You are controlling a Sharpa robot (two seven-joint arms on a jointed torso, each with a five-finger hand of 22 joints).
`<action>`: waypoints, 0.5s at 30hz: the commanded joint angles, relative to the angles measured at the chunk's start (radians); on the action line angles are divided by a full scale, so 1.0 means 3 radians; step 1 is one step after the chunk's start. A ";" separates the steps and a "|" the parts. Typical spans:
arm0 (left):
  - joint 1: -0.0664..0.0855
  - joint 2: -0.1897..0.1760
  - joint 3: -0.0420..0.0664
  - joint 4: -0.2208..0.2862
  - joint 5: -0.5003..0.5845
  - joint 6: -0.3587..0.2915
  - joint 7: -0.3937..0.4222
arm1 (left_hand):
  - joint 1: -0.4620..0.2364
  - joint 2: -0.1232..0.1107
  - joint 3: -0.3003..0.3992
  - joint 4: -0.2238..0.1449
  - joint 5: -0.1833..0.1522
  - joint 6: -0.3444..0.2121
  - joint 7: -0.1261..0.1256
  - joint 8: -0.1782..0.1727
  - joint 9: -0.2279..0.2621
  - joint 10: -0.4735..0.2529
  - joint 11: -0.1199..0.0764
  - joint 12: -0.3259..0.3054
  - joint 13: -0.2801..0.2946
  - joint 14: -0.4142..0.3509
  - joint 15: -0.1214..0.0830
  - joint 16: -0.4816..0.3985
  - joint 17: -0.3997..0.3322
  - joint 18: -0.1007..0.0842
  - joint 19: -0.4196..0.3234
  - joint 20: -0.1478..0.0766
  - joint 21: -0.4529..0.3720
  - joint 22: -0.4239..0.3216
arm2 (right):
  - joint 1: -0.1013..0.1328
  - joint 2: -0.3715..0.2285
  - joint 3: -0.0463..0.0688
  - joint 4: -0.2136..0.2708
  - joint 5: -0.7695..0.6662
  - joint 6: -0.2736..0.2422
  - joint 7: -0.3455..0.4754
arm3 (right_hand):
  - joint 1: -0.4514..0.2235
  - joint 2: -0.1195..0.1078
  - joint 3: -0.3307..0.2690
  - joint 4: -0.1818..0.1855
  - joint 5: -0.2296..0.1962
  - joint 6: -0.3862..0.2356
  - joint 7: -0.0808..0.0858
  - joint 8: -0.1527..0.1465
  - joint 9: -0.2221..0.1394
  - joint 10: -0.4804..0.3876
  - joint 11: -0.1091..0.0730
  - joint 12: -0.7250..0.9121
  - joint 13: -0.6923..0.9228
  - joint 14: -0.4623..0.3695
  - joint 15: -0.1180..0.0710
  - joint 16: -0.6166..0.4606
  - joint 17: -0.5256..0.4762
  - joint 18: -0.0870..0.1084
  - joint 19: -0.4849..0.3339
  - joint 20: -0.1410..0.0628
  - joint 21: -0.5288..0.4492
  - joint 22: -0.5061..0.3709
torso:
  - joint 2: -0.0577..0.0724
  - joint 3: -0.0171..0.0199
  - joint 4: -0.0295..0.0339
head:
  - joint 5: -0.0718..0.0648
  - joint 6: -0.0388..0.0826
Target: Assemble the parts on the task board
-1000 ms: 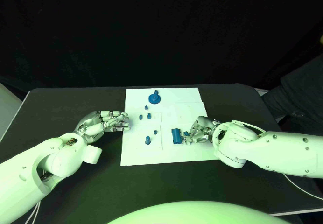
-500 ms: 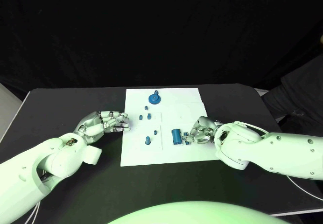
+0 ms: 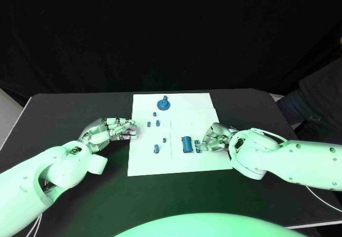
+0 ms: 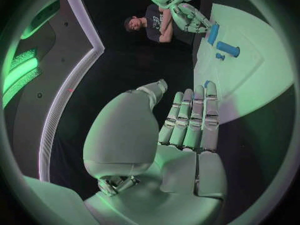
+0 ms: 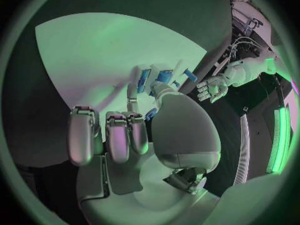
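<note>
Assembly looked barely begun: blue parts (image 3: 187, 143) lay loose across the board (image 3: 192, 111). The right hand (image 3: 211, 138) was at a small part near the board's right edge; the left hand (image 3: 108, 129) hung open, empty, beside its left edge.

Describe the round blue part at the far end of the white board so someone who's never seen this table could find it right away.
Start at the white task board in the middle of the black table and follow it to its far edge, away from the robot. The round blue part sits there, well beyond both hands. It is a flat disc with a small knob on top, wider than the small blue pegs nearer the robot.
</note>
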 commanded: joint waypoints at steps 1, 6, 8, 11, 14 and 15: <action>-0.0002 0.0003 0.0003 0.0005 -0.0011 0.0061 0.0012 | -0.0004 0.0034 -0.0001 0.0019 -0.0011 -0.0030 0.0097 0.0013 -0.0005 -0.0033 0.0000 0.0020 0.0004 -0.0023 0.0002 -0.0011 0.0005 0.0041 0.0026 0.0007 -0.0009 -0.0003 | -0.0003 -0.0029 0.0000 -0.0002 0.0027 -0.0010 0.0139 | 0.0099 -0.0011 0.0060 0.0004 -0.0144 -0.0015 -0.0007 0.0016 -0.0015 0.0352 -0.0019 0.0015 0.0876 0.0353 -0.0023 0.0021 0.0878 -0.0036 0.0282 -0.0020 -0.0002 0.0668 | -0.0004 -0.0003 0.0000 | 0.0003 0.0006; -0.0002 0.0008 0.0003 0.0002 -0.0012 0.0043 0.0039 | -0.0003 0.0037 -0.0003 0.0024 -0.0010 -0.0032 0.0096 0.0017 -0.0008 -0.0037 0.0000 0.0025 0.0004 -0.0024 0.0002 -0.0011 0.0006 0.0041 0.0026 0.0007 -0.0009 -0.0010 | -0.0002 -0.0087 0.0007 -0.0054 0.0310 -0.0252 0.0494 | 0.0266 -0.0069 0.0170 -0.0016 -0.0134 -0.0088 0.0023 -0.0021 -0.0051 0.0352 0.0002 0.0015 0.0876 0.0353 -0.0009 0.0021 0.0878 -0.0024 0.0271 -0.0013 -0.0079 0.0645 | -0.0005 -0.0003 -0.0004 | 0.0006 0.0024; -0.0002 0.0011 0.0003 0.0000 -0.0013 0.0029 0.0064 | -0.0003 0.0037 -0.0003 0.0024 -0.0010 -0.0032 0.0096 0.0017 -0.0008 -0.0037 0.0000 0.0025 0.0004 -0.0024 0.0002 -0.0011 0.0006 0.0041 0.0026 0.0007 -0.0009 -0.0010 | 0.0002 -0.0098 0.0012 -0.0089 0.0524 -0.0364 0.0735 | 0.0330 -0.0073 0.0224 -0.0026 -0.0093 -0.0134 0.0046 -0.0047 -0.0067 0.0352 0.0024 0.0015 0.0876 0.0347 0.0008 0.0007 0.0853 -0.0008 0.0256 0.0000 -0.0178 0.0613 | -0.0006 -0.0004 -0.0002 | 0.0004 0.0036; -0.0003 0.0019 0.0003 -0.0008 -0.0012 -0.0002 0.0128 | 0.0004 0.0037 -0.0002 0.0021 -0.0010 -0.0032 0.0094 0.0019 -0.0010 -0.0037 -0.0002 0.0027 0.0004 -0.0024 0.0001 -0.0011 0.0007 0.0041 0.0027 0.0007 -0.0009 -0.0012 | 0.0017 -0.0097 0.0020 -0.0188 0.1028 -0.0521 0.1297 | 0.0422 -0.0075 0.0340 -0.0048 -0.0073 -0.0210 0.0088 -0.0078 -0.0088 0.0280 0.0060 -0.0119 0.0814 0.0303 0.0040 -0.0095 0.0684 0.0058 0.0192 0.0032 -0.0574 0.0478 | -0.0006 -0.0005 -0.0003 | 0.0003 0.0055; -0.0003 0.0029 0.0003 -0.0028 -0.0005 -0.0034 0.0206 | 0.0025 0.0040 0.0003 0.0012 -0.0010 -0.0027 0.0086 0.0030 -0.0012 -0.0033 -0.0007 0.0037 0.0005 -0.0019 -0.0003 -0.0008 0.0010 0.0043 0.0031 0.0005 -0.0007 -0.0020 | 0.0041 -0.0070 0.0028 -0.0327 0.1524 -0.0632 0.1818 | 0.0506 -0.0083 0.0446 -0.0098 -0.0085 -0.0262 0.0117 -0.0090 -0.0097 0.0182 0.0082 -0.0291 0.0732 0.0266 0.0061 -0.0187 0.0550 0.0110 0.0138 0.0058 -0.0906 0.0355 | -0.0010 -0.0004 -0.0002 | 0.0010 0.0078; -0.0003 0.0032 0.0003 -0.0037 0.0000 -0.0047 0.0232 | 0.0033 0.0043 0.0006 0.0009 -0.0010 -0.0023 0.0081 0.0035 -0.0012 -0.0030 -0.0010 0.0042 0.0006 -0.0016 -0.0005 -0.0006 0.0012 0.0043 0.0033 0.0004 -0.0007 -0.0023 | 0.0051 -0.0057 0.0031 -0.0378 0.1680 -0.0657 0.1965 | 0.0519 -0.0087 0.0460 -0.0107 -0.0094 -0.0274 0.0120 -0.0094 -0.0099 0.0164 0.0088 -0.0321 0.0717 0.0260 0.0063 -0.0201 0.0530 0.0117 0.0130 0.0061 -0.0952 0.0337 | -0.0012 -0.0005 -0.0002 | 0.0011 0.0082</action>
